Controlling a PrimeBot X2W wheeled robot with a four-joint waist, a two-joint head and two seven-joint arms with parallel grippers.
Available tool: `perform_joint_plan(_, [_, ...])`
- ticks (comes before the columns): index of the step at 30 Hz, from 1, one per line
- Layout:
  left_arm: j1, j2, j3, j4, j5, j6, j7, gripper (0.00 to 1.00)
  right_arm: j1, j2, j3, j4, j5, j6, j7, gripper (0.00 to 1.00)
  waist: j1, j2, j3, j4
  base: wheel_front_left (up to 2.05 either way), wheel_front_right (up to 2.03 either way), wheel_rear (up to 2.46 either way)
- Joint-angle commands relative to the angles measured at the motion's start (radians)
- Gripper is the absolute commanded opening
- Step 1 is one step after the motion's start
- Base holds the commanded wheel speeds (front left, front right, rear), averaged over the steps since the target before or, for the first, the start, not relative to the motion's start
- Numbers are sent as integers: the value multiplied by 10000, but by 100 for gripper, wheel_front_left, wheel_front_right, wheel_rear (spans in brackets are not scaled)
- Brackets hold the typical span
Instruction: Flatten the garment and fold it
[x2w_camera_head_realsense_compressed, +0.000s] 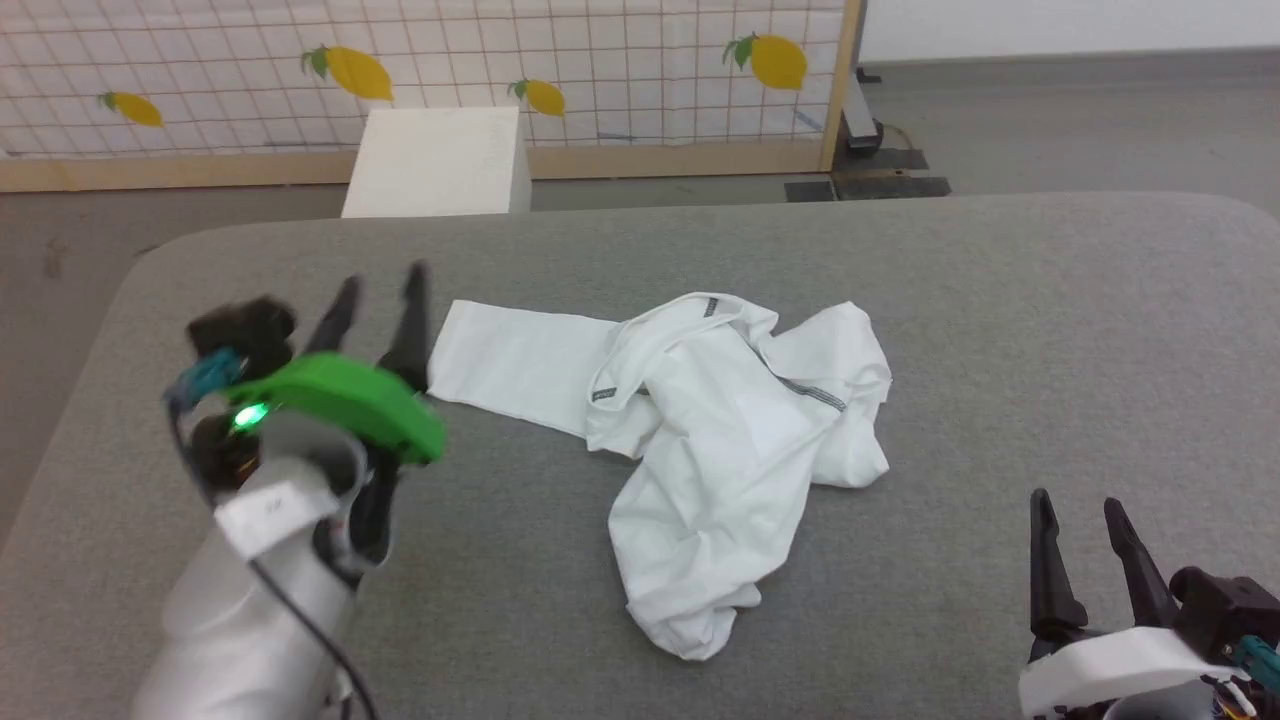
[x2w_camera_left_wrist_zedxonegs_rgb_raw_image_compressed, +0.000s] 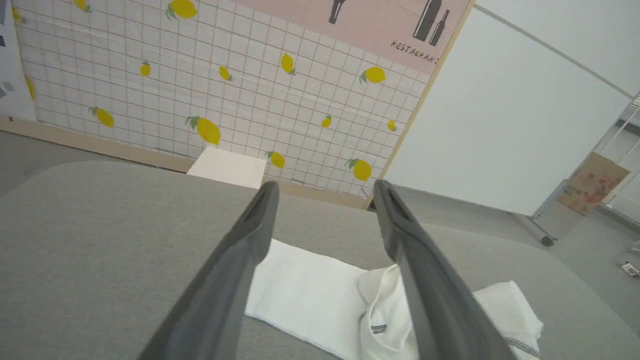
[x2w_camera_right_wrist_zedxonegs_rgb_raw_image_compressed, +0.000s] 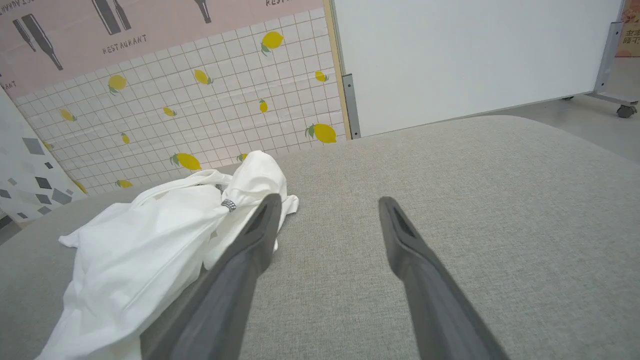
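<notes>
**One sleeve laid out, the body of the garment not yet flat**

We see the garment (x2w_camera_head_realsense_compressed: 720, 420) lying crumpled about the middle of the grey counter (x2w_camera_head_realsense_compressed: 1000, 290); we take it as our landmark. One sleeve (x2w_camera_head_realsense_compressed: 510, 365) runs out straight and flat from its left side; the body is bunched, with the neck opening turned up on the far side and a twisted tail of cloth reaching toward us; the other sleeve we cannot make out in the heap.

The left end effector (x2w_camera_head_realsense_compressed: 383, 280) stands just beside the cuff end of that sleeve, at the garment's left; its two fingers are wide apart and nothing is between them; they do not touch the cloth. We judge that it is there because the sleeve is the part it deals with; the spread fingers leave the cloth free on the counter.

The right end effector (x2w_camera_head_realsense_compressed: 1076, 502) is at the near right of the garment, apart from it, fingers also spread and empty; we judge that this place keeps it ready for the bunched right side.

Flattening is, in our judgement, only begun; folding is not started. The fabric looks thin, so a pull at one corner may drag the whole heap rather than open it; holding two points could help. A white box (x2w_camera_head_realsense_compressed: 440, 160) stands beyond the garment, off the counter; it has no part here.
</notes>
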Motion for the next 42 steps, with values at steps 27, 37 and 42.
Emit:
perform_joint_plan(27, [4790, -1579, 2992, -4282, 5169, 561, -526, 100, -5124, -183, 912, 2123, -1730, 35, 5687, 100, 1, 0, 1577, 955, 0, 0, 0])
perform_joint_plan(37, [4317, -1964, 3349, -4232, 5473, 92, -526, 100, -6803, -549, 1384, 4032, -3103, 35, 7315, 100, 1, 0, 2398, 1331, 0, 0, 0])
perform_joint_plan(42, [4241, -2076, 3552, -4142, 5591, -86, -526, 100, -7071, -487, 1222, 4444, -2946, 35, 7008, 0, 1, 0, 2450, 1212, 0, 0, 0])
